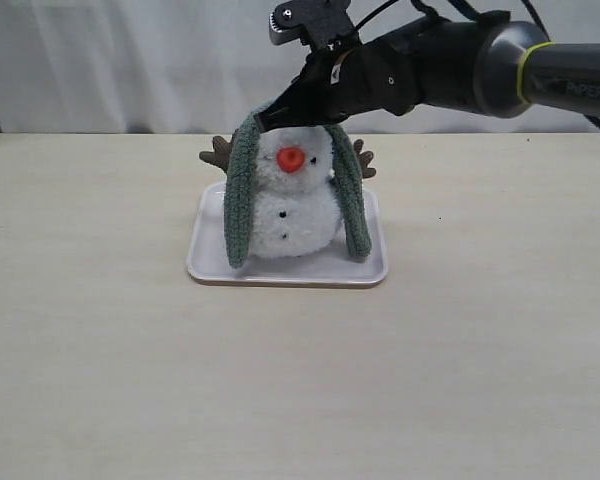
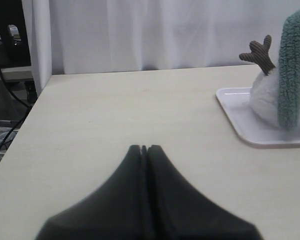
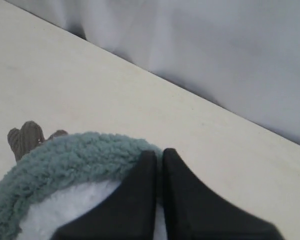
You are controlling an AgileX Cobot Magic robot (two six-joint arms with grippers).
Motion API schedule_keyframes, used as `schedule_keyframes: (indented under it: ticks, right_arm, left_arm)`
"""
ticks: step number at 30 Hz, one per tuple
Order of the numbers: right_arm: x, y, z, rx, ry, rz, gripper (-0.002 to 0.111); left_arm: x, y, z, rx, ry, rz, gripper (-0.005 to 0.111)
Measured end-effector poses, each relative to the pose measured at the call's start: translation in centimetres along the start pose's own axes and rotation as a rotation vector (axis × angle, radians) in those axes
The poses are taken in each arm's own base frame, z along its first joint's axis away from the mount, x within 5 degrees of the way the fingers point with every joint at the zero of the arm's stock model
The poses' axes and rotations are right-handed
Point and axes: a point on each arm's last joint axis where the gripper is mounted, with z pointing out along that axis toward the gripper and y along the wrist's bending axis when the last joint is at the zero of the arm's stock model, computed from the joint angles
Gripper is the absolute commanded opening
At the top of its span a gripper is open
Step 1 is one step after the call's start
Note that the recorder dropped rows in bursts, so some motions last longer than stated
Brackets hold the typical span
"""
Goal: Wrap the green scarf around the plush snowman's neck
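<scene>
In the exterior view, the plush snowman (image 1: 292,215) stands upright on a white tray (image 1: 365,270) in the middle of the pale tabletop (image 1: 300,390), its orange nose facing the camera. The green scarf (image 1: 242,190) is draped over the top of its head. One end hangs down each side of the body and reaches the tray, so the snowman's neck (image 1: 305,184) is bare. The right arm reaches in from the right, and the right claw (image 1: 280,115) sits at the peak of the scarf's arch, just above the head. A brown twig arm (image 1: 218,153) sticks out behind the scarf. A white curtain (image 1: 130,60) hangs behind the tabletop.

In the left wrist view, the left claw (image 2: 145,148) has its two dark fingers pressed together with nothing between them, over bare tabletop. The snowman (image 2: 265,97) is well apart from it at the picture's edge, on the tray (image 2: 240,120), with one scarf end (image 2: 290,75) running down its side and a twig arm (image 2: 260,52) beside it.

In the right wrist view, the right claw (image 3: 159,154) has its fingertips squeezed together at the crown of the scarf (image 3: 65,160), where the fuzzy band curves over the white head (image 3: 65,212) — it appears to pinch the fabric there. A twig arm (image 3: 25,137) shows beyond the scarf.
</scene>
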Motion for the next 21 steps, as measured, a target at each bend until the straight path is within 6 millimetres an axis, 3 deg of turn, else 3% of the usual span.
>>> schedule_keyframes:
  ticks: [4, 12, 15, 19, 21]
  right_arm:
    - [-1.2, -0.2, -2.2, -0.007, 0.006, 0.047, 0.023]
    - [-3.2, 0.5, -4.1, -0.119, 0.075, 0.114, 0.026]
    - [-3.6, 1.6, -4.1, -0.163, 0.095, 0.063, 0.022]
    - [-2.8, 3.0, -2.9, -0.189, 0.124, 0.032, 0.004]
    - [-2.2, 3.2, -1.9, -0.189, 0.132, 0.038, 0.004]
  left_arm:
    - [0.0, 0.0, 0.0, 0.0, 0.0, 0.0, 0.0]
    - [0.0, 0.0, 0.0, 0.0, 0.0, 0.0, 0.0]
    - [0.0, 0.0, 0.0, 0.0, 0.0, 0.0, 0.0]
    - [0.0, 0.0, 0.0, 0.0, 0.0, 0.0, 0.0]
    - [0.0, 0.0, 0.0, 0.0, 0.0, 0.0, 0.0]
